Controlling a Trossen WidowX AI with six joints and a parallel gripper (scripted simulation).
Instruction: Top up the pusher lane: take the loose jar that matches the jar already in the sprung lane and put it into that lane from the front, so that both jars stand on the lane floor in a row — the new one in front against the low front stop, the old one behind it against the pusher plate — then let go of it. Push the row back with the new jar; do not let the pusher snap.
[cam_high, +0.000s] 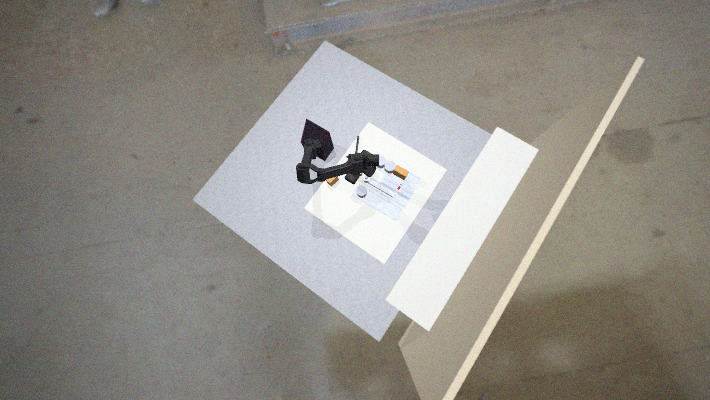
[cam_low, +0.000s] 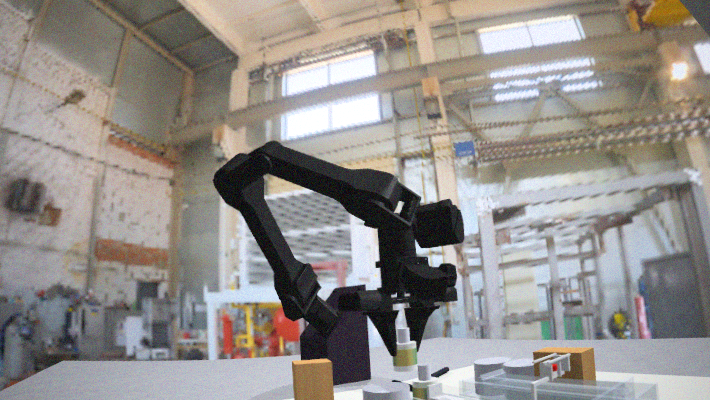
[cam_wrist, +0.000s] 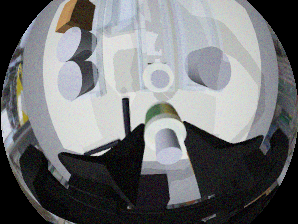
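Loose jar (cam_low: 405, 350), green-banded, clamped between gripper (cam_low: 403, 345) fingers and lifted; best kept upright, lowered at lane (cam_low: 560, 387) front, pushed back slowly against spring.

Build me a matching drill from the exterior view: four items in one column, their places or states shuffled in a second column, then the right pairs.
Things
1. small white jar with a green label band
2. light tan wooden block
3. orange-brown wooden block
4. pair of short grey cylinders

Places or states
A. far right, behind a white bracket with a red dot
B. clamped in the black gripper, above the grey table
C. just left of the orange-brown block
D. in front of the dark arm base

Pairs: 1-B, 2-D, 3-A, 4-C
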